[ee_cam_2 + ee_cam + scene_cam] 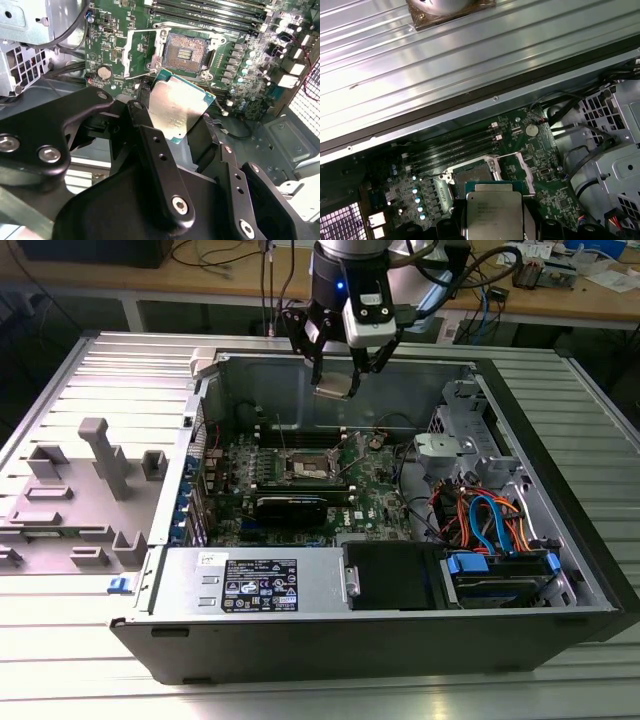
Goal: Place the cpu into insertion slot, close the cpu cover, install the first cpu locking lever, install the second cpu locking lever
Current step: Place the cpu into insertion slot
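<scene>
My gripper (336, 378) hangs above the open computer case near its back wall, shut on the cpu (333, 388), a flat square chip with a pale silver top. In the second wrist view the cpu (177, 112) sits tilted between the black fingers (150, 145), above and short of the insertion slot (185, 52). The slot's dark centre is bare. The cpu cover (141, 54), a thin silvery frame, lies swung open beside the slot. In the first wrist view the cpu (493, 212) hovers just before the insertion slot (475, 172). The slot (303, 468) lies on the green board, below and forward of the gripper.
Long black memory slots (300, 435) run behind the socket, and a black expansion card (290, 505) lies in front of it. A power supply (260, 585) and a bundle of drive cables (485, 520) fill the case's front. A grey parts fixture (90, 480) stands at the exterior view's left.
</scene>
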{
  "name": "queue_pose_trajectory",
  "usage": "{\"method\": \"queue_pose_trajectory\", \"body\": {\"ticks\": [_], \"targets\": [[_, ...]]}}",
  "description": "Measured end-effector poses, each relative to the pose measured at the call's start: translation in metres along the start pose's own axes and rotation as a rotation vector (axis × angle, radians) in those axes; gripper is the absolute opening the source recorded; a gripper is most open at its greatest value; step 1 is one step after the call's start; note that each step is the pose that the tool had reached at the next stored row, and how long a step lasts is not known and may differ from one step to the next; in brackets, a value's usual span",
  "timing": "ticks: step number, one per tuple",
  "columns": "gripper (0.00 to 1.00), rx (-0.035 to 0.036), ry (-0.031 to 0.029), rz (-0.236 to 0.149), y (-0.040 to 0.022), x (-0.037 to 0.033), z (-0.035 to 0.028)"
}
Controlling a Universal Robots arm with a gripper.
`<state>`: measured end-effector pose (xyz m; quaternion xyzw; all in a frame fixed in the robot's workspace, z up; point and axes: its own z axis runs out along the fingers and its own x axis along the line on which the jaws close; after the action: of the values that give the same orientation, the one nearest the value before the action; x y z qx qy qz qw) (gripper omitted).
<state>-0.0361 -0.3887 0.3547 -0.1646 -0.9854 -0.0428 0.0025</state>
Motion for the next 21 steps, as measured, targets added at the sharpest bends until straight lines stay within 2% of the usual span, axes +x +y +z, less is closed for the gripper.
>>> {"method": "queue_pose_trajectory", "body": {"ticks": [21], "targets": [[0.54, -0.0008, -0.004, 0.048, -0.0016, -0.0006, 0.0015]]}}
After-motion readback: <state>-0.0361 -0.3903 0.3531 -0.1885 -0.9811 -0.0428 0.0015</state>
